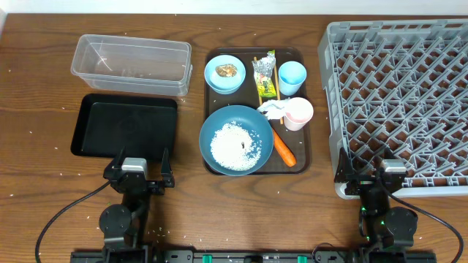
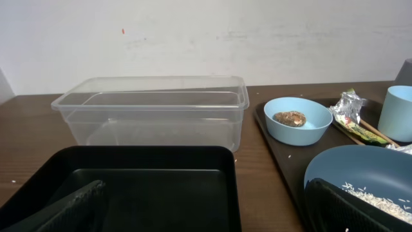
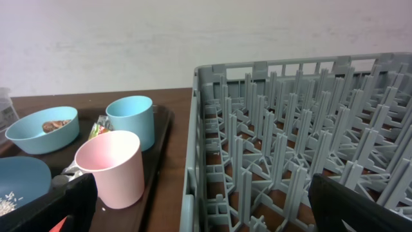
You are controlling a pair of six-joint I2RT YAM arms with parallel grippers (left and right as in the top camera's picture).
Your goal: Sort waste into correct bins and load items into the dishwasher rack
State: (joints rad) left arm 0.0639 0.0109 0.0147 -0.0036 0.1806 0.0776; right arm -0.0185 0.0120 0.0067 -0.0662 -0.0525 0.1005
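Overhead looks straight down; 2 wrist views sit low, facing the wall (image 2: 193,32), sharing the brown tray (image 1: 303,142).

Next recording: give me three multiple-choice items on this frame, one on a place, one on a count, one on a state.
1. Where is the carrot relative to the large blue bowl? A inside it; B right of it, on the brown tray; C left of it, off the tray.
2. How many cups are on the tray? A one; B two; C three.
3. The pink cup stands: A upright; B upside down; C on its side.
B: overhead shows it beside the bowl. B: a light-blue cup and the pink one. A: its open mouth faces up.
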